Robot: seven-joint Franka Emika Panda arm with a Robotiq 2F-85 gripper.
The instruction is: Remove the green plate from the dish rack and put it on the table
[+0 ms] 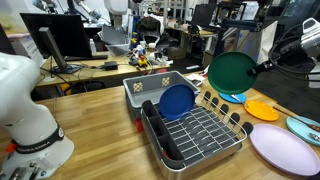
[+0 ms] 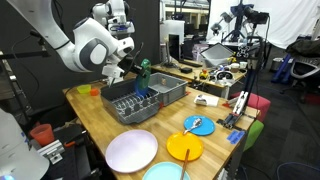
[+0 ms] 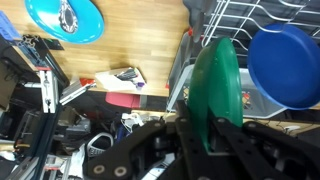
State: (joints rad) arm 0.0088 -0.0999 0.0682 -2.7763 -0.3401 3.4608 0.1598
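My gripper [image 1: 258, 69] is shut on the rim of the green plate [image 1: 231, 71] and holds it upright in the air, above and beside the dish rack [image 1: 200, 135]. The plate is clear of the rack's prongs. In an exterior view the green plate [image 2: 144, 72] hangs over the rack [image 2: 130, 106]. In the wrist view the green plate [image 3: 216, 80] stands edge-on between the jaws [image 3: 210, 128]. The wooden table [image 1: 95, 125] lies below.
A dark blue plate [image 1: 177, 102] stands in the rack, also in the wrist view [image 3: 285, 65]. A grey bin [image 1: 150, 87] is behind the rack. Lavender [image 1: 280, 148], orange [image 1: 262, 108] and teal [image 1: 305, 127] plates lie on the table. A red cup [image 2: 40, 133] stands at the table's edge.
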